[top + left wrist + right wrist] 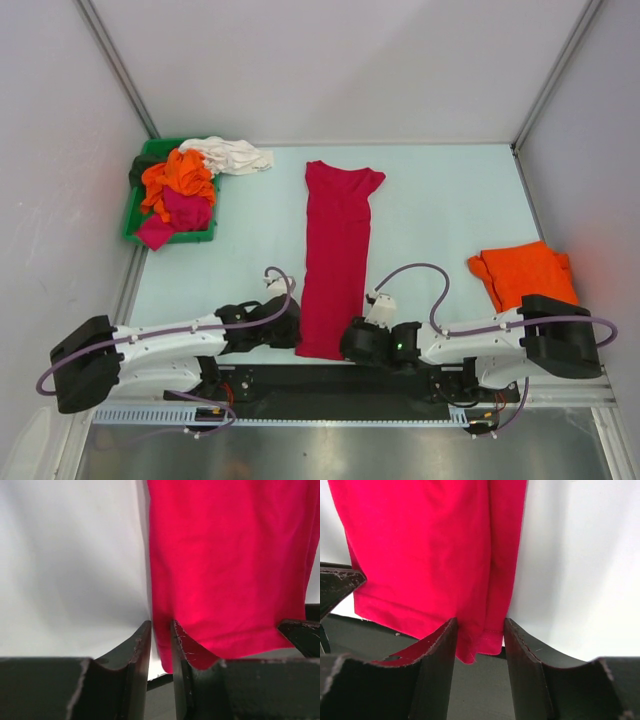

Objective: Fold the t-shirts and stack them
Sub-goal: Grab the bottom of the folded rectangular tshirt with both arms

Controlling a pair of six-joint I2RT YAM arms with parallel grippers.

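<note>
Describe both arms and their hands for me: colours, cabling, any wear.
The left arm and right arm have white links with chunky black joint housings. A thin purple cable loops along each. A small green light glows on the right one. The left hand and right hand have black, wedge-shaped fingers with scuffed, whitish-scratched edges.

The long t-shirt (335, 260) is plain crimson red with no print, the bench (440, 210) is pale mint, and the folded t-shirt (522, 273) is plain bright orange. The bin (131, 215) is green, and the pile of shirts (185, 185) shows 4 colours: orange, magenta, white and a dark shade. The left hand (161, 630) and right hand (480, 625) are black with pale scuffs, the arms (165, 350) are white with black joints, and the cables (430, 270) are purple.
</note>
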